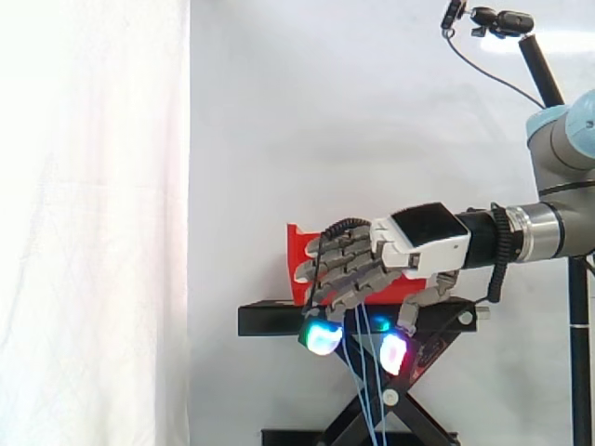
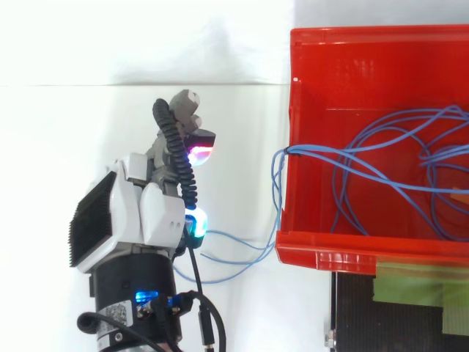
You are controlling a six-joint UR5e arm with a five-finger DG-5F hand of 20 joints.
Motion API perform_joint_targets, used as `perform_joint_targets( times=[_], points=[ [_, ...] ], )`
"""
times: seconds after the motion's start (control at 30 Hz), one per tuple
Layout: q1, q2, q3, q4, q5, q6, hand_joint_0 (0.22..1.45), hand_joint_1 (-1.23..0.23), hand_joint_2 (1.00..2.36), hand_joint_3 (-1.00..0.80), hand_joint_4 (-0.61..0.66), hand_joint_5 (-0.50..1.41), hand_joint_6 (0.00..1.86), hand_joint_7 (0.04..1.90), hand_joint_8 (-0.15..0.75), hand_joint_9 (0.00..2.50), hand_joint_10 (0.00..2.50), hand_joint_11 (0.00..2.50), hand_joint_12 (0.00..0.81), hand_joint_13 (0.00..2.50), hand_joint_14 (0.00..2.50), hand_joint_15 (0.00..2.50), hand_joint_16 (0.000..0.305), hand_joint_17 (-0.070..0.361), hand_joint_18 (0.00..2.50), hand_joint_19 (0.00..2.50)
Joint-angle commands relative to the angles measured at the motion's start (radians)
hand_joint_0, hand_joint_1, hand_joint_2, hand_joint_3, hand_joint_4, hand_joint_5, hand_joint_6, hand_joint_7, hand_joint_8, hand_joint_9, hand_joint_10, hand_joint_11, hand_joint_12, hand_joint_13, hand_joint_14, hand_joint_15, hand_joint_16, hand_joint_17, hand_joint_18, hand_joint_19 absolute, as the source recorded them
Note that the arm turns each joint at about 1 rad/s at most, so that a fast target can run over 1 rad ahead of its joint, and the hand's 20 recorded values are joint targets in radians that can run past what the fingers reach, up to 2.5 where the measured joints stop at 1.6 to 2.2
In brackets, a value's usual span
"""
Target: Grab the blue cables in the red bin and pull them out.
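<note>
The red bin (image 2: 344,251) stands on a black stand (image 1: 270,321). Blue cables (image 2: 381,176) lie looped inside it, and a few strands cross its left wall and run out toward my hand (image 2: 139,213). My hand sits just outside that wall with its fingers open near the strands. In the side view the hand (image 1: 418,242) is in front of the red bin (image 1: 297,251), palm down, and the blue cables (image 1: 358,372) hang from the bin behind the hand toward the stand's legs.
A white curtain (image 1: 93,223) hangs on the left and behind. A camera on a black pole (image 1: 502,20) stands at the upper right. Green tape (image 2: 418,286) marks the stand beside the bin.
</note>
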Motion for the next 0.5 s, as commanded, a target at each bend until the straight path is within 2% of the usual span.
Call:
perform_joint_targets(
  times=[0.0, 0.03, 0.1, 0.2, 0.23, 0.3, 0.4, 0.47],
  points=[
    [-0.007, 0.000, 0.013, -0.018, -0.002, 0.001, 0.79, -0.95, 1.00, -1.00, 0.16, 0.67, 0.01, 0.62, 0.246, 0.61, 0.01, 0.31, 0.327, 0.41, 0.01, 0.17, 0.045, 0.101, 0.23, 0.18],
    [-0.007, 0.000, 0.013, -0.018, -0.002, 0.001, 0.79, -0.95, 1.00, -1.00, 0.15, 0.67, 0.01, 0.61, 0.244, 0.60, 0.01, 0.31, 0.327, 0.41, 0.01, 0.17, 0.045, 0.101, 0.23, 0.18],
    [-0.010, 0.000, 0.041, -0.064, -0.002, 0.001, 0.79, -0.95, 1.00, -1.00, 0.15, 0.67, 0.01, 0.61, 0.245, 0.61, 0.01, 0.31, 0.327, 0.41, 0.01, 0.17, 0.045, 0.101, 0.23, 0.18],
    [-0.013, -0.001, 0.087, -0.164, 0.003, 0.001, 0.79, -0.95, 1.00, -1.00, 0.15, 0.67, 0.01, 0.61, 0.245, 0.61, 0.01, 0.32, 0.327, 0.40, 0.01, 0.18, 0.045, 0.101, 0.23, 0.18],
    [-0.013, -0.001, 0.087, -0.164, 0.003, 0.001, 0.79, -0.95, 1.00, -1.00, 0.16, 0.67, 0.01, 0.61, 0.247, 0.60, 0.01, 0.32, 0.327, 0.41, 0.01, 0.18, 0.045, 0.101, 0.23, 0.18],
    [-0.013, -0.001, 0.099, -0.224, 0.009, 0.006, 0.79, -0.95, 1.00, -1.00, 0.16, 0.67, 0.01, 0.61, 0.245, 0.61, 0.01, 0.32, 0.328, 0.41, 0.01, 0.17, 0.045, 0.101, 0.23, 0.18],
    [-0.015, 0.000, 0.099, -0.250, 0.016, 0.014, 0.79, -0.95, 1.00, -1.00, 0.16, 0.67, 0.01, 0.61, 0.244, 0.60, 0.01, 0.31, 0.329, 0.41, 0.01, 0.18, 0.045, 0.101, 0.23, 0.18],
    [-0.015, -0.001, 0.099, -0.245, 0.027, 0.021, 0.79, -0.95, 1.00, -1.00, 0.15, 0.67, 0.01, 0.61, 0.245, 0.60, 0.01, 0.32, 0.329, 0.41, 0.01, 0.18, 0.045, 0.101, 0.23, 0.18]
  ],
)
